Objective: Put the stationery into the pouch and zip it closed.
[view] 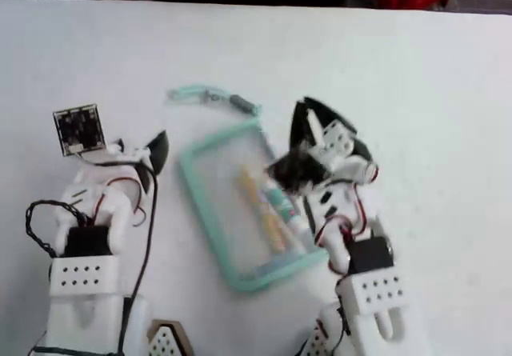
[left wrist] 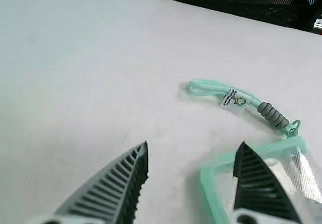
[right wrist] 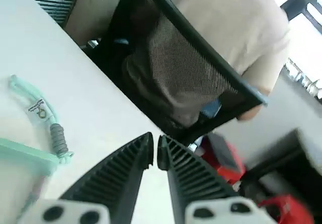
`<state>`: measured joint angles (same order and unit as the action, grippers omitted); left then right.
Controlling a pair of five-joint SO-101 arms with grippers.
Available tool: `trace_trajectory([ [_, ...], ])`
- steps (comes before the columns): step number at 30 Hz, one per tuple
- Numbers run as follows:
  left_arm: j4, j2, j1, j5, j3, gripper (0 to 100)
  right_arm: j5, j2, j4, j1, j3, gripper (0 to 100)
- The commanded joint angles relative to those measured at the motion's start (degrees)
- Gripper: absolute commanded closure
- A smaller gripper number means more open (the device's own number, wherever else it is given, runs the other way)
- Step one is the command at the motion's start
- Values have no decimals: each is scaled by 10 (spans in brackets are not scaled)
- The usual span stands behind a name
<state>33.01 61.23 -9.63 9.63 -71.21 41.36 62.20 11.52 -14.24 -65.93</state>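
Lying mid-bench: pouch, stationery inside | judged light, soft, slippery film; grip the stiffer mint rim | left gripper spread, empty | right gripper pressed together, empty

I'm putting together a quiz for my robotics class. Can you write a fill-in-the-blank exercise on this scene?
1. The stationery lies ____ the pouch.
2. The pouch's strap is mint ____ in colour.
3. The left end effector is ____, with nothing in it.
4. In the high view, the pouch lies ____ the two arms.

Missing words: inside; green; open; between.
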Motion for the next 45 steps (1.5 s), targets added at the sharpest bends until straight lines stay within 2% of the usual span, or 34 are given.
trace_trajectory([
  [1, -21, 9, 0, -17, 3, 732, -95, -115, 85, 36, 124, 979],
  [5, -24, 5, 13, -157, 1, 732, -148, -219, 304, 48, 229, 979],
  [8, -21, -2, 51, -251, -4, 732, -128, -269, 487, 36, 303, 979],
  [14, -26, -62, 85, -263, 0, 733, 96, -307, 702, -9, 338, 979],
  [19, -42, -124, 85, -263, 7, 733, 287, -302, 782, -12, 290, 979],
  [22, -72, -153, 69, -254, 6, 733, 380, -302, 797, -13, 237, 979],
  [27, -142, -176, -4, -157, 7, 733, 483, -302, 767, -11, 136, 979],
  [31, -158, -180, -29, -121, 6, 733, 490, -306, 711, -15, 87, 979],
  [38, -157, -180, -29, -119, 4, 733, 487, -308, 604, -8, 51, 979],
  [42, -156, -180, -29, -118, 3, 733, 486, -309, 509, 28, 34, 979],
  [45, -156, -180, -29, -118, 3, 733, 459, -309, 462, 51, 33, 979],
])
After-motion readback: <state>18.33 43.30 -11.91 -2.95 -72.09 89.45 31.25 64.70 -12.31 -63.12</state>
